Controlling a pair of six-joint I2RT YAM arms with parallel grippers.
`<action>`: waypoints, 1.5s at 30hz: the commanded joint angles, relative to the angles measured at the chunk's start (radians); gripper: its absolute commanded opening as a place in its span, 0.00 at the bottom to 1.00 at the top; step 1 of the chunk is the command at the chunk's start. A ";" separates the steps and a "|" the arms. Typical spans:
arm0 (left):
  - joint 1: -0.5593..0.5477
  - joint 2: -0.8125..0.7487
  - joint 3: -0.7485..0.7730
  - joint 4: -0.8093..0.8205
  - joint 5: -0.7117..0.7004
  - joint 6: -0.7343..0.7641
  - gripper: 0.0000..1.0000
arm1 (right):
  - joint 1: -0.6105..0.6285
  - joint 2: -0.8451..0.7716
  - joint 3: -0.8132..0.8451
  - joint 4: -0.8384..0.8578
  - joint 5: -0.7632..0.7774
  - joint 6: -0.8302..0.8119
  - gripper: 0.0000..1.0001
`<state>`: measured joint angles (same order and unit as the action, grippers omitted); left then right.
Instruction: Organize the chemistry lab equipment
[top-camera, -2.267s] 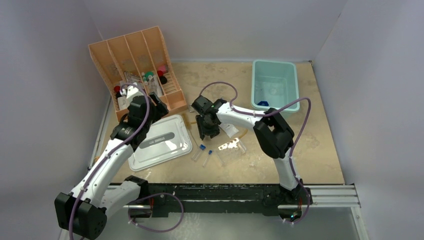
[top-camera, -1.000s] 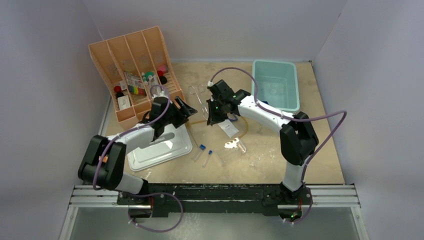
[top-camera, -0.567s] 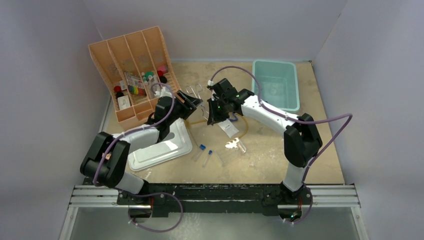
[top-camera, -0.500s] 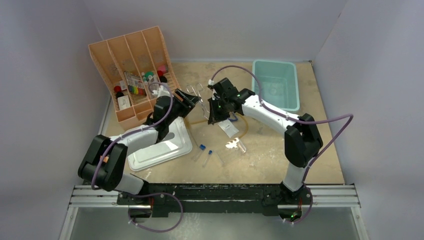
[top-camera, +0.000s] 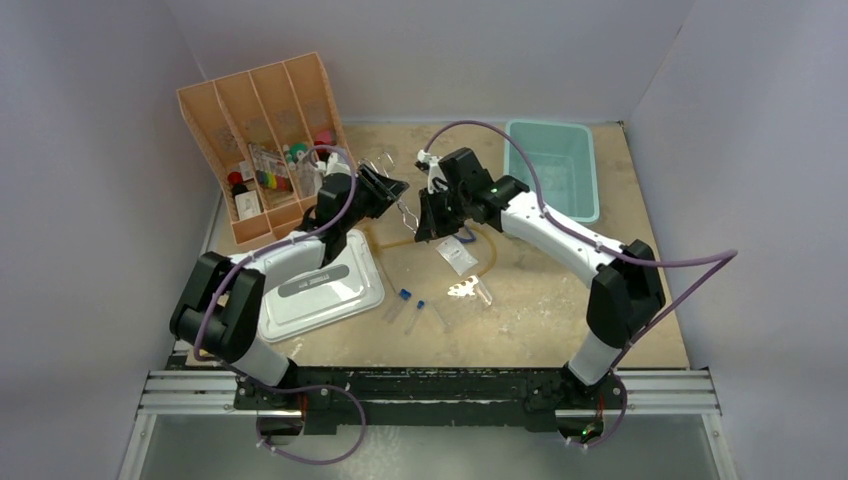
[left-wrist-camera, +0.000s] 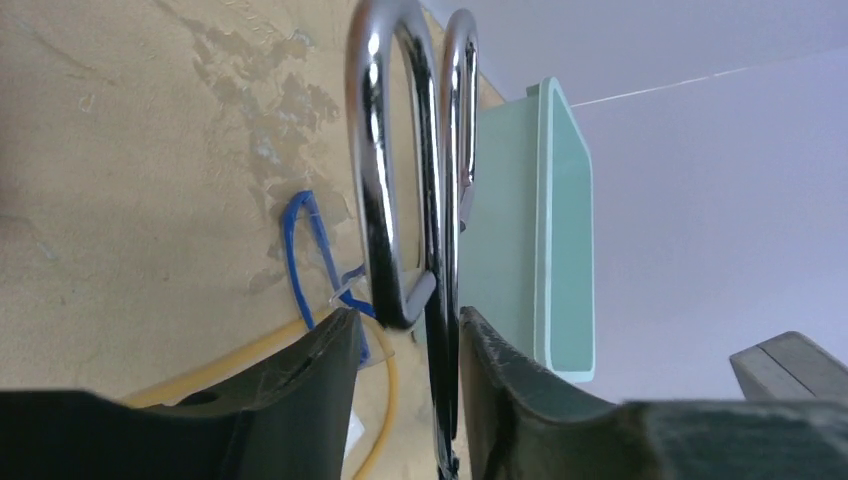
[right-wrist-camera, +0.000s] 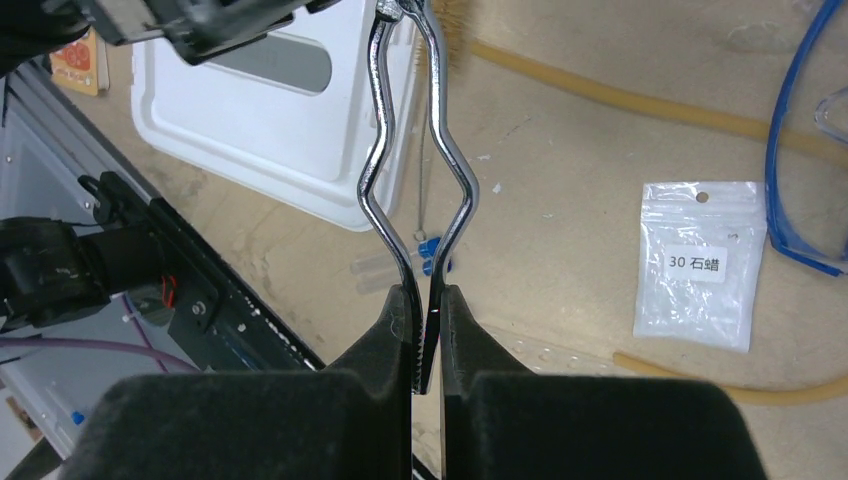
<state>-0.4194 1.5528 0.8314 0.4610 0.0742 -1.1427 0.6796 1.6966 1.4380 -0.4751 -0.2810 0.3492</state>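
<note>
The metal forceps (right-wrist-camera: 375, 180) hang in the air between my two grippers. My right gripper (right-wrist-camera: 427, 340) is shut on their tips, and it also shows in the top view (top-camera: 425, 222). My left gripper (left-wrist-camera: 408, 330) is open, with a jaw on either side of the forceps' handle rings (left-wrist-camera: 372, 150); a gap remains at the left finger. On the table lie the small packet (right-wrist-camera: 700, 265), the blue-framed goggles (right-wrist-camera: 790, 180), the tan tube (right-wrist-camera: 620, 100) and the blue-capped test tubes (top-camera: 400, 300).
The grey lid (top-camera: 320, 285) lies under the left arm. The orange organizer (top-camera: 265, 110) stands at the back left with small items in it. The teal bin (top-camera: 550, 165) is at the back right. A clear piece (top-camera: 468, 290) lies near the test tubes.
My right gripper lifted the forceps off the table and held them out to the left. My left arm swung from the organizer toward them, and its jaws now stand around the handle rings.
</note>
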 joint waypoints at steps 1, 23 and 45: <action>-0.004 -0.026 0.053 0.078 0.028 0.023 0.34 | -0.007 -0.060 -0.010 0.058 -0.087 -0.066 0.00; -0.002 -0.172 0.082 0.088 0.109 0.170 0.00 | -0.061 -0.198 -0.067 0.169 -0.140 -0.091 0.60; -0.038 -0.189 0.191 0.144 0.344 0.128 0.00 | -0.077 -0.143 0.020 0.360 -0.250 0.121 0.26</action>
<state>-0.4549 1.3960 0.9802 0.5232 0.4011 -1.0019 0.6010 1.5833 1.4742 -0.1974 -0.5144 0.4240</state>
